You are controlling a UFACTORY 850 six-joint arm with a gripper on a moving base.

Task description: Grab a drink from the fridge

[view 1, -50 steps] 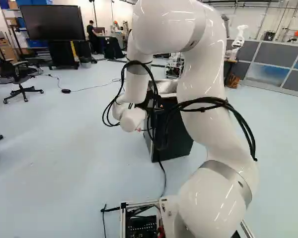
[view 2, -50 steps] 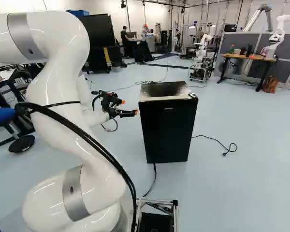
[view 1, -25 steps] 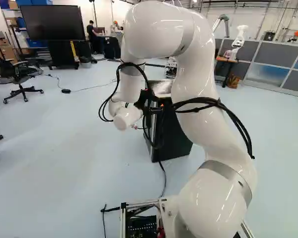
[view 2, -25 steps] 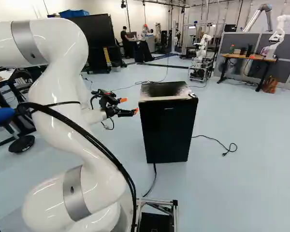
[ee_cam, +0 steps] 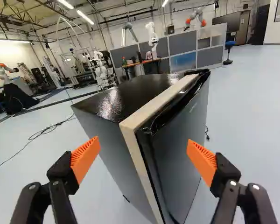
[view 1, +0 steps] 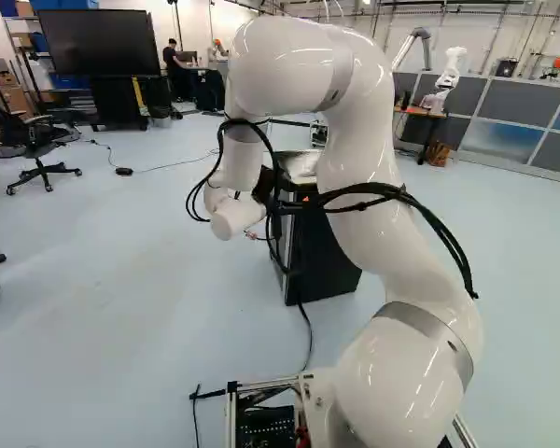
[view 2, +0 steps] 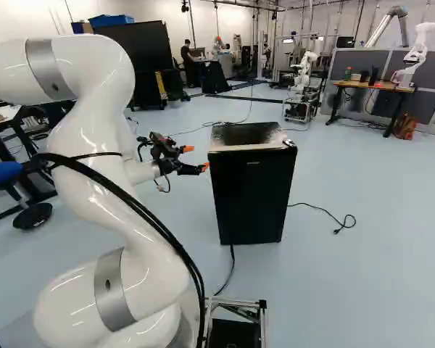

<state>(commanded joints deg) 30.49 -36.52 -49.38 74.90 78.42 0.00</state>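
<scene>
Your gripper [view 2: 196,158] is spread wide, gripping nothing; can't tell if its orange pads [ee_cam: 85,157] touch the mini fridge [view 2: 250,196]. Fridge stands upright just ahead, door shut, its upper front edge framed btwn the pads in wrist view. R base view gives you the cable [view 2: 322,212] beside it; in L base view your arm [view 1: 373,177] covers that spot. Farther back: desk [view 2: 373,85] w/ another robot [view 2: 420,51].

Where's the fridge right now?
The fridge stands on the floor, just right of the middle of the right base view; in the wrist view, its near corner is ahead of the open fingers.
</scene>
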